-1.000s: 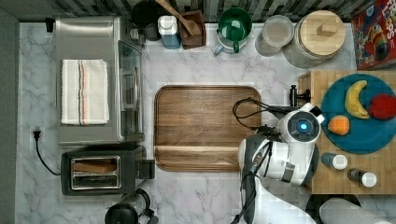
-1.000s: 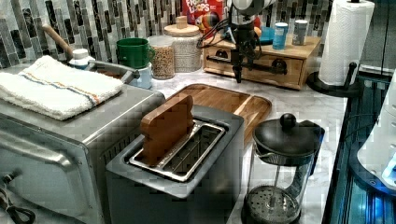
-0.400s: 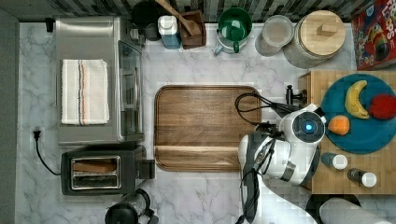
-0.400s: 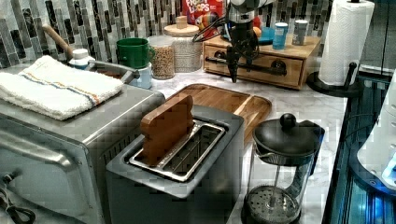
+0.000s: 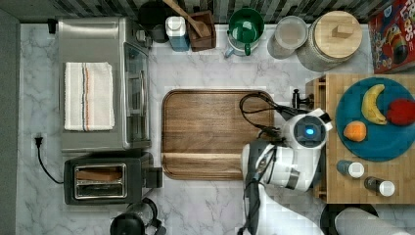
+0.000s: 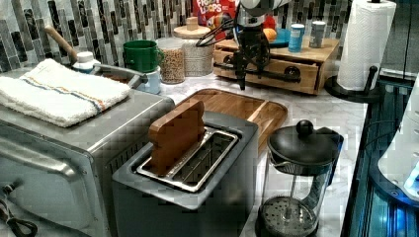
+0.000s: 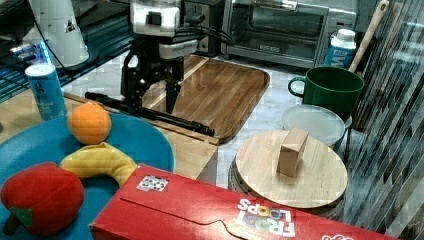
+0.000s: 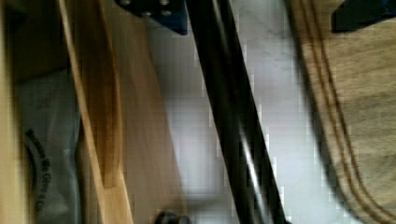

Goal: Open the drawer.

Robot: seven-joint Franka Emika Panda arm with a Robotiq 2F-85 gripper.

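the drawer (image 6: pixel 276 69) sits in a light-wood box at the far end of the marble counter (image 5: pixel 215 63) in the left view, over on the top view's right edge. its long black bar handle (image 7: pixel 150 114) runs across the front, and in the wrist view you can see the drawer front (image 8: pixel 105 116) pulled a little way out, with a gap behind it and something grey with printed lettering (image 8: pixel 46 154) lying inside.

the gripper (image 7: pixel 150 100) hangs straight down over that handle. in the right view the 2 fingers (image 7: pixel 171 95) are spread apart, 1 on each side of the bar, and the wrist view shows the bar (image 8: pixel 233 116) running between the 2 tips with daylight on both sides, so it's straddling the handle and not clamped on it. nothing is actually held.

the brown wooden tray (image 5: pixel 215 132) lies just left of the drawer in the top view, with the handle between the 2. on top of the box there's a blue plate (image 5: pixel 379 142) with a banana (image 5: pixel 372 105), an orange (image 5: pixel 355 131) and a red fruit (image 5: pixel 401 111), plus 2 small bottles (image 5: pixel 351 169) nearer the arm's base. the toaster oven (image 5: pixel 98 83) with a folded towel (image 5: pixel 88 95) on it sits at the top view's left, and a toaster (image 5: pixel 100 177) is next to it.
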